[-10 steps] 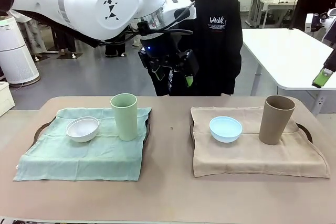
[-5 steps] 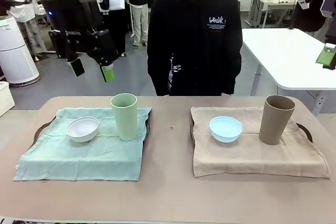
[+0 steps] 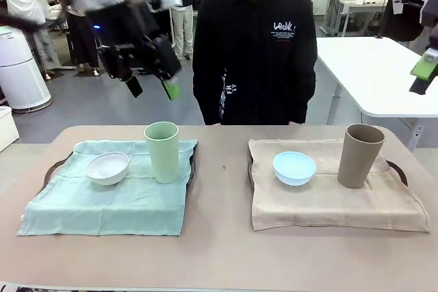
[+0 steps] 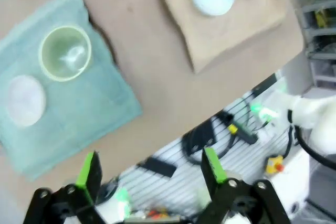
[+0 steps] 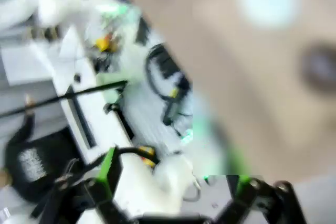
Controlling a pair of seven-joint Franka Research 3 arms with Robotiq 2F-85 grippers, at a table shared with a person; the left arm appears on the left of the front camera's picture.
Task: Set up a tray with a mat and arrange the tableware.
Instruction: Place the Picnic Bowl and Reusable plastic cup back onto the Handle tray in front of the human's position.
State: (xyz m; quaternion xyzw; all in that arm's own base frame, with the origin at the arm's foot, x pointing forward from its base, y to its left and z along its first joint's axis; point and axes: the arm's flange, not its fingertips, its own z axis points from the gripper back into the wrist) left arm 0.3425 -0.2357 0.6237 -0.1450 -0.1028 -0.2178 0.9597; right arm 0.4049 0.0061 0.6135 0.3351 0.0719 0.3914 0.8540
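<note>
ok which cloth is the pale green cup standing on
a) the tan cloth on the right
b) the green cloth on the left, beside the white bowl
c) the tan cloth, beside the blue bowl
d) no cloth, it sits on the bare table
b: in the front view the pale green cup stands upright on the green cloth just right of the white bowl, while the tan cloth holds the blue bowl and brown cup.
</note>
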